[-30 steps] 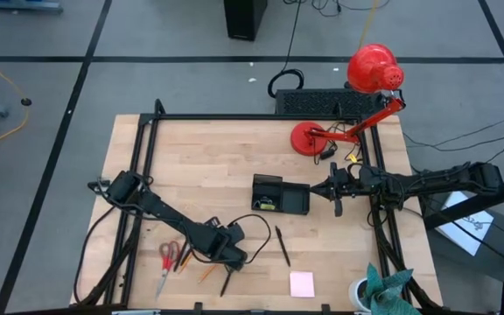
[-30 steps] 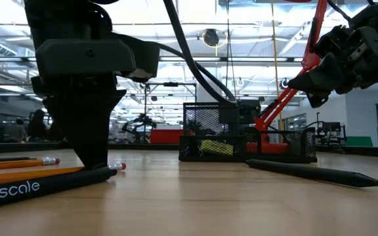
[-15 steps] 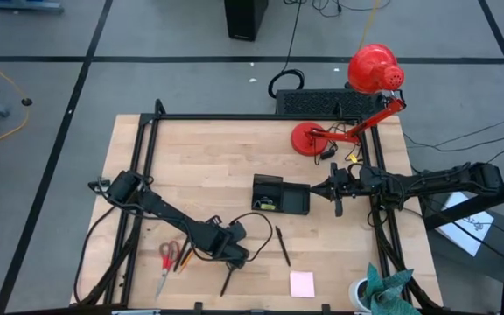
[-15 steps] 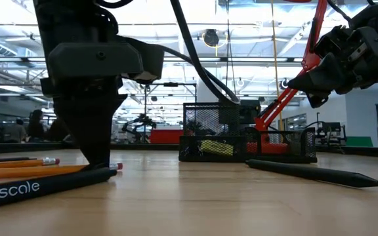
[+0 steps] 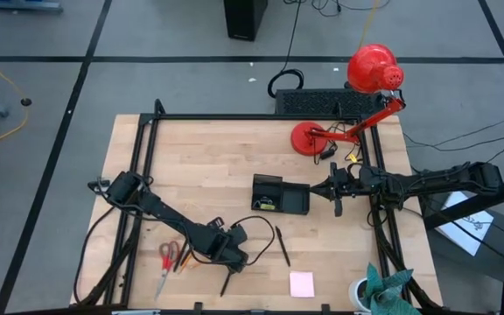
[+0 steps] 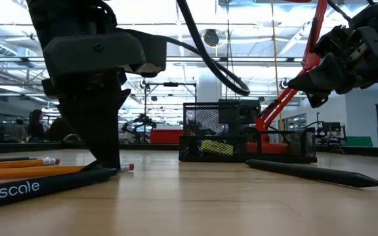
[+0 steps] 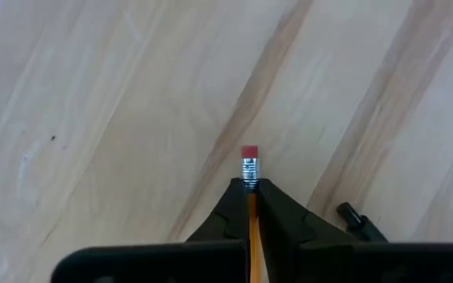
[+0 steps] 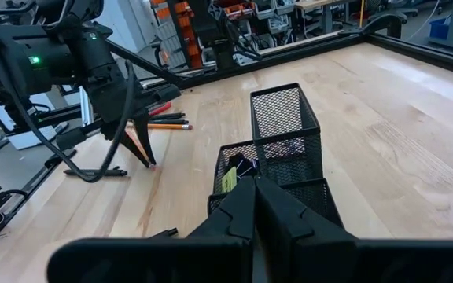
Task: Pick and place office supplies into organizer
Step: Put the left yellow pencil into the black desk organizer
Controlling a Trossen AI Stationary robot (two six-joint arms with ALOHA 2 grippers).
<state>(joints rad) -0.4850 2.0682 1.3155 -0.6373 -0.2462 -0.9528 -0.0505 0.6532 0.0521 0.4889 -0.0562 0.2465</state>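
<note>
My left gripper (image 5: 231,259) stands near the table's front edge, shut on an orange pencil (image 7: 250,212) whose red eraser (image 6: 127,167) pokes out past the fingers. A second pencil (image 6: 18,162), a black pen marked "scale" (image 6: 25,189) and red-handled scissors (image 5: 168,261) lie around it. The organizer (image 5: 279,194), a black mesh tray with a yellow-green piece inside, rests on the table's middle. My right gripper (image 5: 338,189) hovers shut just right of the organizer, holding nothing. My left gripper pinches the orange pencil between its two fingers just behind the metal ferrule (image 7: 249,167), at the eraser end. The fingers come from above, pointing steeply down. The pencil lies along the table, its long orange shaft (image 6: 25,172) stretching away from the fingers.
A second black pen (image 5: 282,246) and a pink sticky-note pad (image 5: 302,283) lie right of my left gripper. A red desk lamp (image 5: 357,105) stands at the far right, in front of a black slab (image 5: 318,102). A black frame edges the table.
My left gripper has shut on the pencil's eraser end and tipped a little while staying in place. The eraser end has shifted slightly toward the organizer in the low view.
</note>
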